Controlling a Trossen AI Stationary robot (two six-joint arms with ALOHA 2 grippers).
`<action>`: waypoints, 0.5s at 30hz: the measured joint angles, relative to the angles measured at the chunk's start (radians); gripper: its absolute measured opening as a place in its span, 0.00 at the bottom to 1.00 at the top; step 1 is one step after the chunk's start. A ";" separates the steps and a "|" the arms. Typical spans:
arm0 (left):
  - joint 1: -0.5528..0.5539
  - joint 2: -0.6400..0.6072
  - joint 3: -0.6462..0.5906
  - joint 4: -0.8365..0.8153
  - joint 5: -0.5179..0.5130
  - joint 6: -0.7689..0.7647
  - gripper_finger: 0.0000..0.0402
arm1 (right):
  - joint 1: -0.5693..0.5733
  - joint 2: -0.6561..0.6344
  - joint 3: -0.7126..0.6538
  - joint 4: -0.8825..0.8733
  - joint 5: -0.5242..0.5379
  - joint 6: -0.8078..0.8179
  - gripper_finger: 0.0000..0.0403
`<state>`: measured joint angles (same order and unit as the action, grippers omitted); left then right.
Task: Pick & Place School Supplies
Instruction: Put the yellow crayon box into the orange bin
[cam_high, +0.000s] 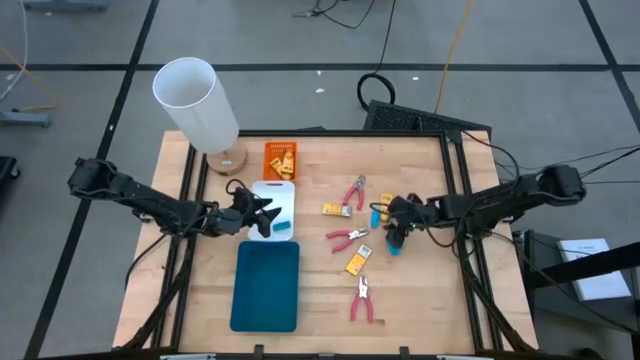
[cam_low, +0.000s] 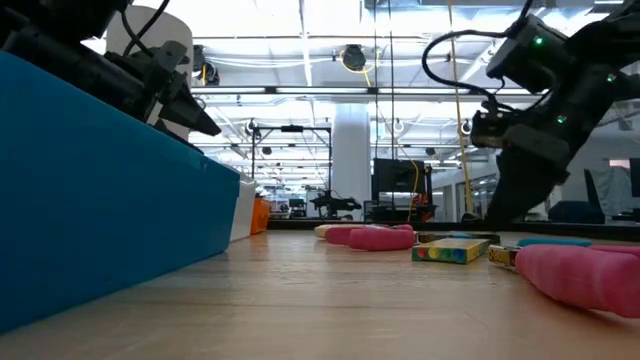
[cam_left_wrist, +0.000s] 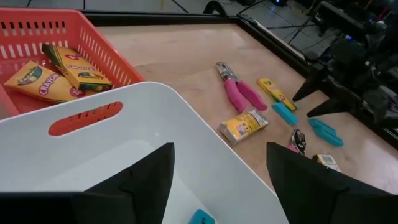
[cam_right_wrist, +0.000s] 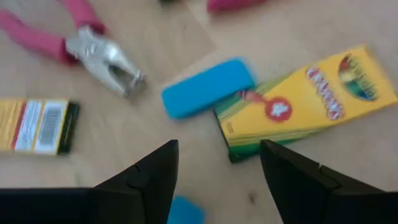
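One camera hangs overhead, facing straight down on the whole pale wooden counter (cam_high: 310, 290). A second sits at counter-top level, facing across the boards into the room behind. The left wrist camera looks across a white plastic tray (cam_left_wrist: 124, 155) toward the far arm. The right wrist camera sits close above a yellow cardboard crayon packet (cam_right_wrist: 311, 99), also visible from overhead.

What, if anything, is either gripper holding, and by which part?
Nothing. The left gripper stands open over the white tray; the right gripper stands open above a blue eraser.
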<state>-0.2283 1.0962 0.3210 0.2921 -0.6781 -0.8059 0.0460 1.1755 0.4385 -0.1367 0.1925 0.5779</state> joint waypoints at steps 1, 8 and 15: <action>0.000 0.000 0.000 0.000 0.000 0.000 0.64 | -0.010 -0.007 0.000 -0.002 -0.010 -0.005 0.53; 0.000 0.000 0.000 -0.002 -0.001 0.001 0.64 | -0.053 -0.025 0.001 -0.061 0.058 0.043 0.52; 0.000 0.000 0.000 0.003 -0.002 0.015 0.64 | -0.117 0.030 0.002 -0.055 0.121 0.084 0.53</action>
<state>-0.2283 1.0962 0.3210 0.2948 -0.6800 -0.7906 -0.0709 1.2051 0.4404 -0.1917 0.3132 0.6622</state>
